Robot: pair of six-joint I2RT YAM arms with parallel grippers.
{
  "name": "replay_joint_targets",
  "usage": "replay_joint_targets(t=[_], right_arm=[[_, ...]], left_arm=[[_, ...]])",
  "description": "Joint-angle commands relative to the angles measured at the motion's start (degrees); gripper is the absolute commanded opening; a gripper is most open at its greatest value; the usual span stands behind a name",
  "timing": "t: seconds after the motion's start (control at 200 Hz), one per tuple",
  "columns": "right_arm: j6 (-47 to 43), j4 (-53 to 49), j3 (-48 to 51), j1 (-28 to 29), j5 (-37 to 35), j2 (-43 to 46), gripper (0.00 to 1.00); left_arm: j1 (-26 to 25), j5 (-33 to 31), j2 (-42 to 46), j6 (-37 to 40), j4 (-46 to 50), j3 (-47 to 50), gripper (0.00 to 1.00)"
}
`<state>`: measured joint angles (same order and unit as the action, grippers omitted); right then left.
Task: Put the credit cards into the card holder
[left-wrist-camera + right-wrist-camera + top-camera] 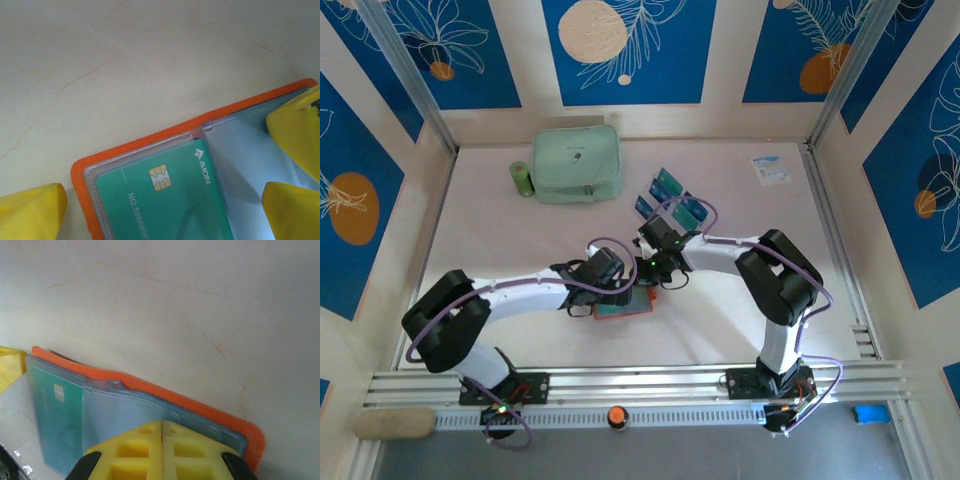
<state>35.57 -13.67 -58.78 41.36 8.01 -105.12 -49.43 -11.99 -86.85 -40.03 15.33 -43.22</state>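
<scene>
Your right gripper (161,429) sits pressed together at the orange card holder's (150,388) clear sleeve
Left gripper (162,212) spread wide across the open holder on the table (125,60) — one teal credit card (150,200) already tucked in its pocket

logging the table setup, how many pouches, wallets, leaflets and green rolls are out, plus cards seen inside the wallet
mint-green pouch: 1
orange wallet: 1
paper leaflet: 1
green roll: 1
card in the wallet: 1
total: 5
</scene>
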Motion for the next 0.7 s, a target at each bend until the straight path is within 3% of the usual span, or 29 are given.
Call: replay_joint_targets(t=[0.0, 0.465, 0.695], right_arm=[[0.7, -0.9, 0.7, 0.6, 1.0, -1.4, 0.00], [1.4, -2.0, 0.7, -0.1, 0.6, 2.9, 0.00], [4.0, -0.1, 3.3, -0.7, 0.8, 6.6, 0.19]], left_arm=[[-0.7, -0.1, 1.0, 0.3, -0.8, 0.3, 1.00], [-0.7, -0.8, 1.2, -0.1, -1.7, 4.5, 0.93], [-0.7, -0.8, 1.7, -0.1, -2.0, 5.0, 0.92]])
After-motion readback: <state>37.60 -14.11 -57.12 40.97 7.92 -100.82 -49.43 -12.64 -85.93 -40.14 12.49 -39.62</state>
